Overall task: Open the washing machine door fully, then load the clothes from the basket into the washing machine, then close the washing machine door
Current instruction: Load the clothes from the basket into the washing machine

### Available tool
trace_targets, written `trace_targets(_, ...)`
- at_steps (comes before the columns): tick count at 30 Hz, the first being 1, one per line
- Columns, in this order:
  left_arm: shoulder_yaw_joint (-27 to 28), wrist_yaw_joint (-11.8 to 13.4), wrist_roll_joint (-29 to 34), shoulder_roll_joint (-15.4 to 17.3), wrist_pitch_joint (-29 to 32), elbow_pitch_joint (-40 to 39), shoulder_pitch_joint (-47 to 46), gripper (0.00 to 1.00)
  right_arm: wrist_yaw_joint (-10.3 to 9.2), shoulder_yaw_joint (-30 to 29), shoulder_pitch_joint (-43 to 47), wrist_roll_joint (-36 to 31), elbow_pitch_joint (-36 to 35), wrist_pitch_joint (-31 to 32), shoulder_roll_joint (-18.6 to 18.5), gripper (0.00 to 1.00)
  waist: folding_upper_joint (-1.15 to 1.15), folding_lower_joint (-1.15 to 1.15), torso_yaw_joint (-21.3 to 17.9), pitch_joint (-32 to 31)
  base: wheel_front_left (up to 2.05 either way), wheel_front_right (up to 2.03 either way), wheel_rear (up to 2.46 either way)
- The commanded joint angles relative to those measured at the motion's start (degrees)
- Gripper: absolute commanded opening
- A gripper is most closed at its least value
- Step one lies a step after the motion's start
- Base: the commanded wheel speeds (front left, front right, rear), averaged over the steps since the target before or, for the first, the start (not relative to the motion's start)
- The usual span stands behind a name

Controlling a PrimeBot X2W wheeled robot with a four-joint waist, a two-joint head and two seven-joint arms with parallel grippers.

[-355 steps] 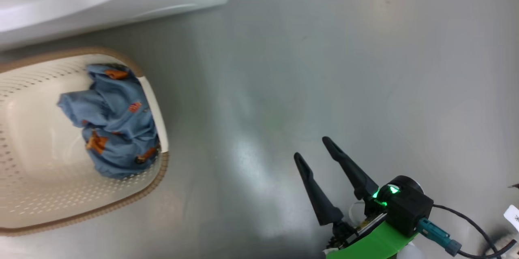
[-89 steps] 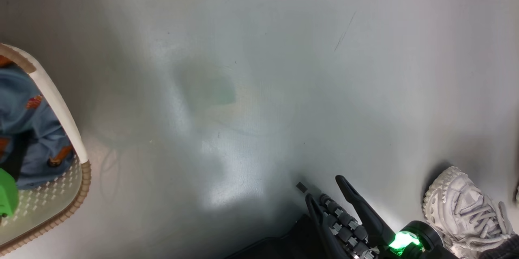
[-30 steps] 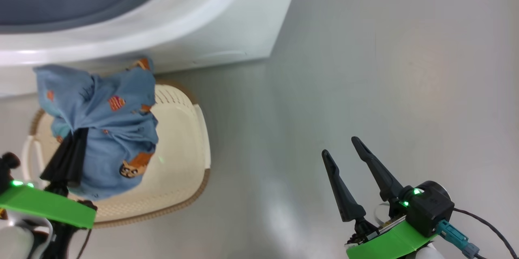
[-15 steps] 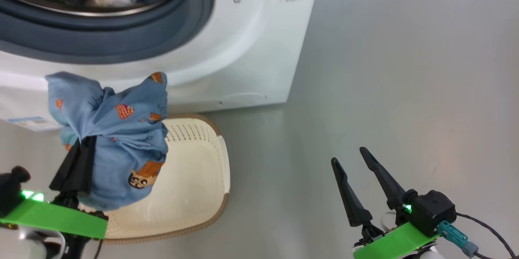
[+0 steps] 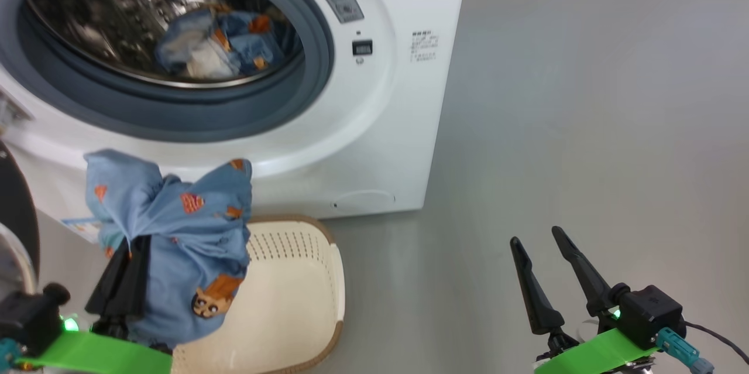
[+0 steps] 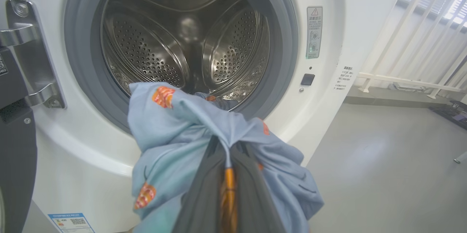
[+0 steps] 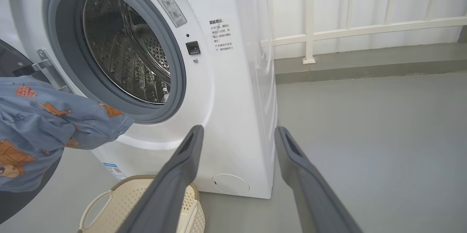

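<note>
The white washing machine (image 5: 386, 128) stands with its drum open, and blue, cream and orange clothes (image 5: 216, 46) lie inside. The washing machine door (image 5: 14, 210) is swung out at the left, only its black rim showing. My left gripper (image 5: 130, 244) is shut on a blue printed garment (image 5: 175, 227), held above the cream basket (image 5: 287, 298) and below the drum mouth. In the left wrist view the garment (image 6: 175, 134) drapes over the closed fingers (image 6: 204, 196) in front of the grey gasket. My right gripper (image 5: 535, 235) hangs open over the floor, nothing between its fingers (image 7: 175, 174).
Grey floor (image 5: 585, 128) stretches to the right of the machine. A white railing (image 7: 310, 32) runs along the wall behind it. The steel door hinge (image 6: 33, 54) sits at the left of the drum opening, and a blue label sticker (image 6: 71, 222) is low on the front.
The head camera has tilted up, bringing the drum into view. My left gripper has risen with the blue garment, from over the basket towards the drum mouth. The right gripper stays open.
</note>
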Motion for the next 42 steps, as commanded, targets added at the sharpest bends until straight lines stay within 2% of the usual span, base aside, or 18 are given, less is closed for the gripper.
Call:
trace_targets(1, 3.1, -0.1, 1.4, 0.8, -0.4, -1.4, -0.2, 0.00, 0.16, 1.0, 0.1, 0.0, -1.2, -0.3, 0.0, 1.00, 0.00, 0.00, 0.3, -3.2, 0.00, 0.00, 0.00)
trace_targets(22, 13.3, -0.1, 12.2, -8.1, -0.4, -5.2, 9.0, 0.00, 0.16, -0.5, 2.5, -1.3, -1.8, -0.3, 0.0, 1.00, 0.00, 0.00, -1.9, -9.4, 0.00, 0.00, 0.00)
trace_targets(34, 16.0, -0.1, 14.8, -10.6, -0.4, -6.1, 12.1, 0.00, 0.16, -0.8, 3.0, -1.4, -1.9, -0.3, 0.0, 1.00, 0.00, 0.00, -1.6, -10.1, 0.00, 0.00, 0.00)
trace_targets(42, 14.8, -0.1, 13.1, -10.1, -0.4, -6.2, 10.6, 0.00, 0.16, 0.3, 2.8, -0.5, -2.1, -0.3, 0.0, 1.00, 0.00, 0.00, -2.7, -7.6, 0.00, 0.00, 0.00)
